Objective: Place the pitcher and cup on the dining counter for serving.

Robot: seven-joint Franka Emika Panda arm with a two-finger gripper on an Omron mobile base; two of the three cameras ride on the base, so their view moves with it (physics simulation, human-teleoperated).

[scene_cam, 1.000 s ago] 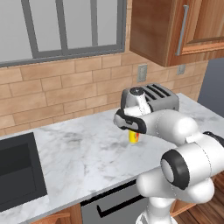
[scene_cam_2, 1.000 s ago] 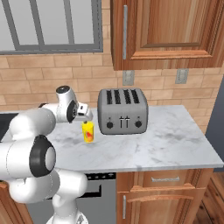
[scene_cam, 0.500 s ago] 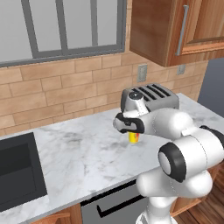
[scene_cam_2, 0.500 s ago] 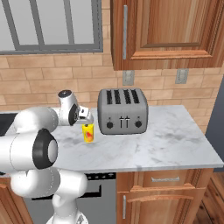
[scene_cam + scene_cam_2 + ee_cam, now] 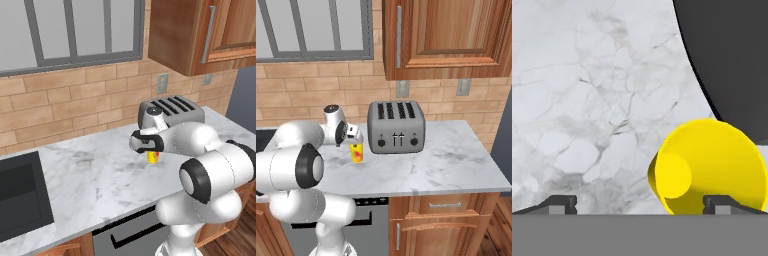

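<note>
The small yellow cup point(image 5: 153, 157) point(image 5: 357, 153) with a red mark stands upright on the marble kitchen counter point(image 5: 95, 175), just left of the toaster. My gripper point(image 5: 150, 149) point(image 5: 355, 143) hangs right above it, pointing down, jaws open and empty. In the hand view I look into the cup point(image 5: 712, 170) from above; it sits off toward the right fingertip point(image 5: 724, 202), while the left fingertip point(image 5: 559, 202) stands over bare marble. The pitcher and the dining counter are out of view.
A grey four-slot toaster point(image 5: 172, 112) point(image 5: 396, 127) point(image 5: 732, 60) stands close beside the cup against the brick wall. A black sink point(image 5: 20, 200) lies at the counter's left end. Wooden wall cabinets point(image 5: 446, 35) hang above.
The hand has come down closer over the cup, with the jaws staying open. The cup has not moved.
</note>
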